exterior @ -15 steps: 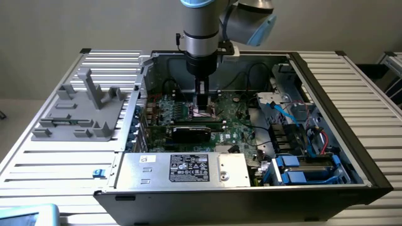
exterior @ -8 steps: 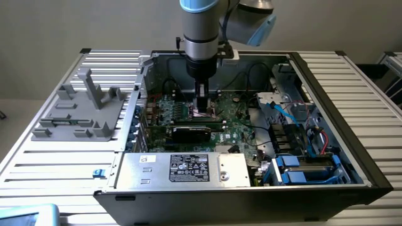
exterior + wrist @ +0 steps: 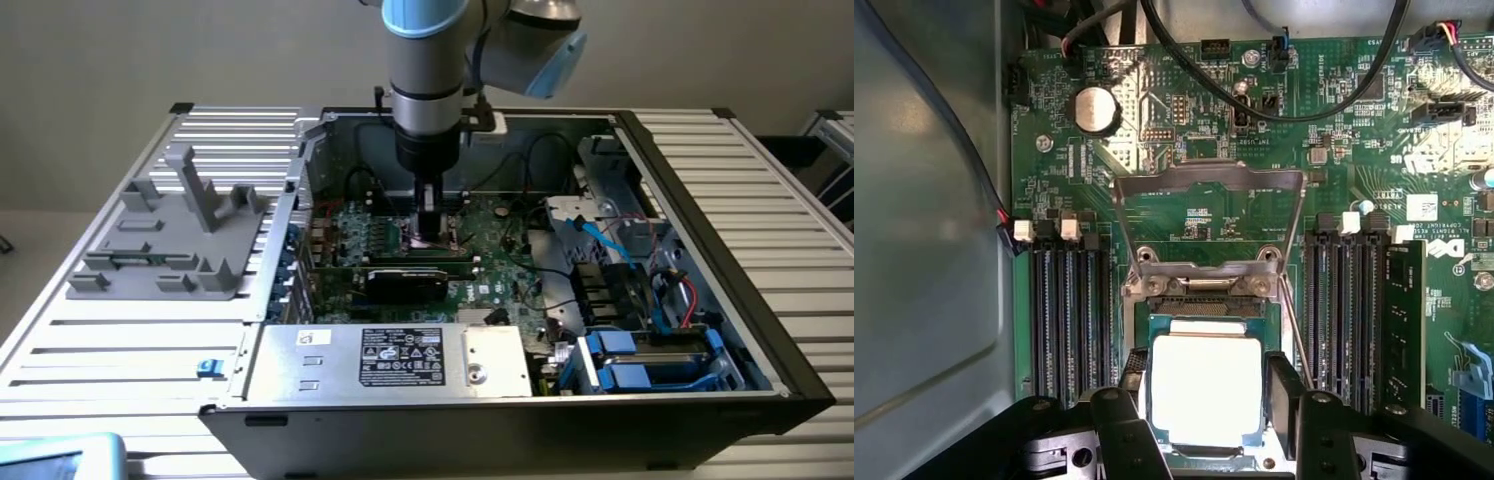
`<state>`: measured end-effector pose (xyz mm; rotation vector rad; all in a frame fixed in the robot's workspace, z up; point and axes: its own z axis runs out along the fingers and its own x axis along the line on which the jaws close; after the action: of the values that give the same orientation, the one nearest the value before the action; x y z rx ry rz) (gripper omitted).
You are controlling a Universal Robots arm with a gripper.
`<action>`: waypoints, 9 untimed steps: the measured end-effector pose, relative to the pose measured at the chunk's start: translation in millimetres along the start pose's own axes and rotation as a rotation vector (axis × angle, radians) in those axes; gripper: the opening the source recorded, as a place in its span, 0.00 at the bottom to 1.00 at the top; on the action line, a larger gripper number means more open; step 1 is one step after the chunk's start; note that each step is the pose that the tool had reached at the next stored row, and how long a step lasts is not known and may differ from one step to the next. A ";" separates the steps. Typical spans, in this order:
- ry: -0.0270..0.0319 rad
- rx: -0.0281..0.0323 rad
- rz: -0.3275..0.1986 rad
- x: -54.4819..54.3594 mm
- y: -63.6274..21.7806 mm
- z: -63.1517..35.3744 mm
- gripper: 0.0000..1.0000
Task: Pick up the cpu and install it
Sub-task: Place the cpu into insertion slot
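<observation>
The hand (image 3: 1210,400) is down inside the open case (image 3: 667,160), over the middle of the board (image 3: 1154,110). Its jaws stand partway open, and its fingers (image 3: 1286,395) press on two opposite sides of the cpu (image 3: 1206,385), so it looks to be gripping the chip by the rim. The cpu sits level between them, directly over the socket (image 3: 1204,300). I cannot tell whether it hangs just above the socket or already rests in it. The load plate (image 3: 1209,178) is swung up and back, and the thin lever (image 3: 1294,330) runs close by one finger.

The main danger, as I judge it, is a skewed seating. If the chip is slightly turned or off centre, one edge would land on the socket frame and the contacts beneath could bend. Glare washes out the chip's top, so its orientation cannot be checked here.

The grip is on a thin rim, so a small tilt or slip could drop one corner first. The fingers also have little room. Going lower, they could foul the frame or the lever, or nudge the memory slots (image 3: 1069,320) beside the socket. A jolt might also bring the raised plate down onto the hand.
</observation>
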<state>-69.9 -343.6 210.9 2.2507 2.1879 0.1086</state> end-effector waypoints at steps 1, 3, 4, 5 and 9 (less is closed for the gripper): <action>0.0003 0.0000 0.000 0.0 -0.1 0.9 0.56; 0.0006 0.0001 0.000 -0.1 -0.1 2.6 0.56; 0.0008 0.0001 0.000 -0.2 -0.1 3.2 0.56; 0.0009 0.0001 0.000 -0.2 -0.2 3.9 0.56; 0.0007 0.0002 0.000 -0.4 -0.2 4.8 0.56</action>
<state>-69.9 -343.8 206.1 2.2510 2.1885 0.1092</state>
